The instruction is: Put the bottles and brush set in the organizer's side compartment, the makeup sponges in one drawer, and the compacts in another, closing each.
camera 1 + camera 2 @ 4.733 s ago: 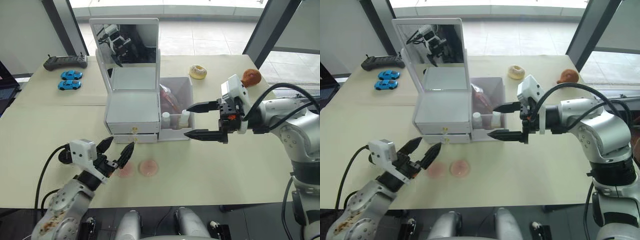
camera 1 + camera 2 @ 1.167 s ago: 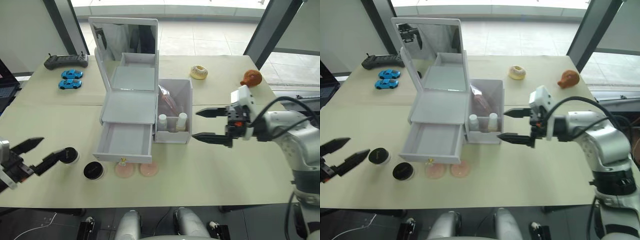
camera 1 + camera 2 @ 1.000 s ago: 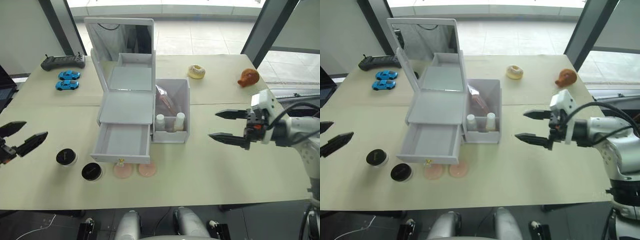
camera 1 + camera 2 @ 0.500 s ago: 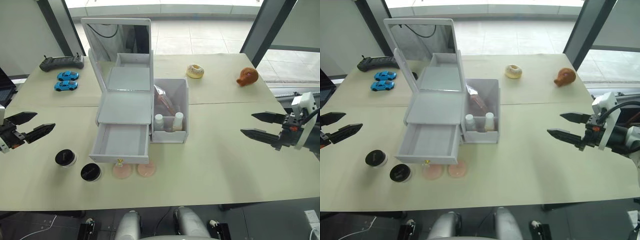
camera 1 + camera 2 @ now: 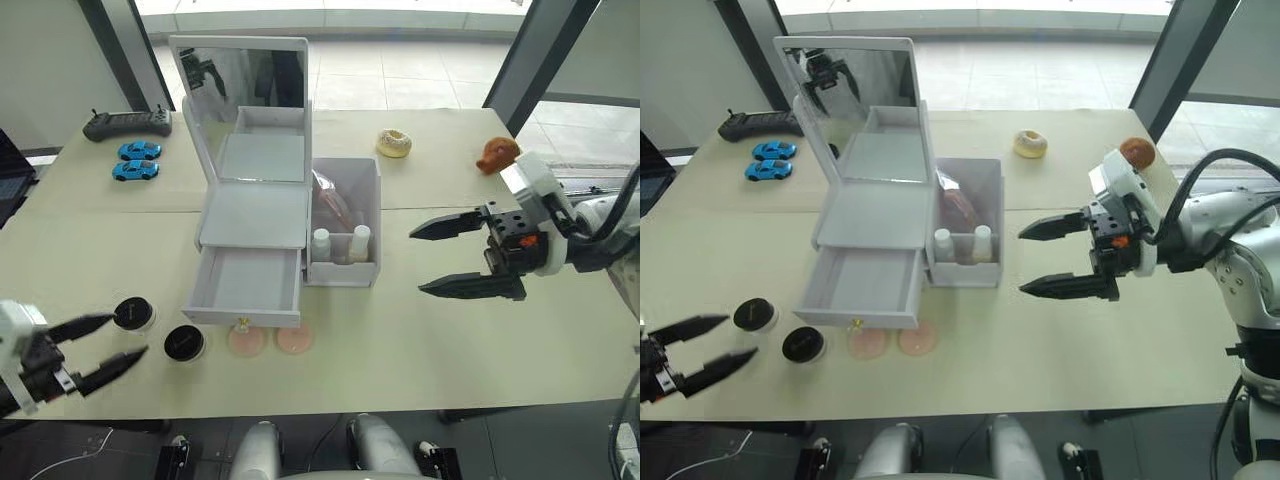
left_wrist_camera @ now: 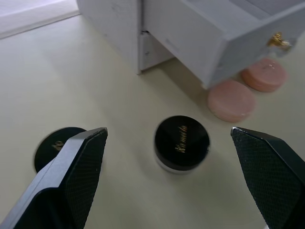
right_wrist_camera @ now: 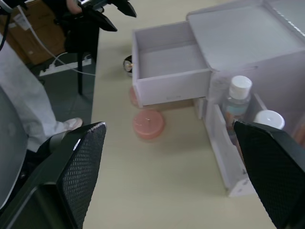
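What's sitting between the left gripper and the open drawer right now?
The two black compacts sit on the table between the left gripper and the open drawer, seen in the left eye view.

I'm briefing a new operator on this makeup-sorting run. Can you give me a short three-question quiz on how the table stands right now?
1. True or false: the lower drawer is pulled open and empty.
2. Where are the two bottles? A) on the table B) in the side compartment C) in the drawer
3. Fill in: the two sponges lie on the table just in front of the open ____.

Key:
1. True.
2. B; the brush set is in there too.
3. Drawer. The two compacts sit to its left, near the open left gripper; the right gripper is open too.
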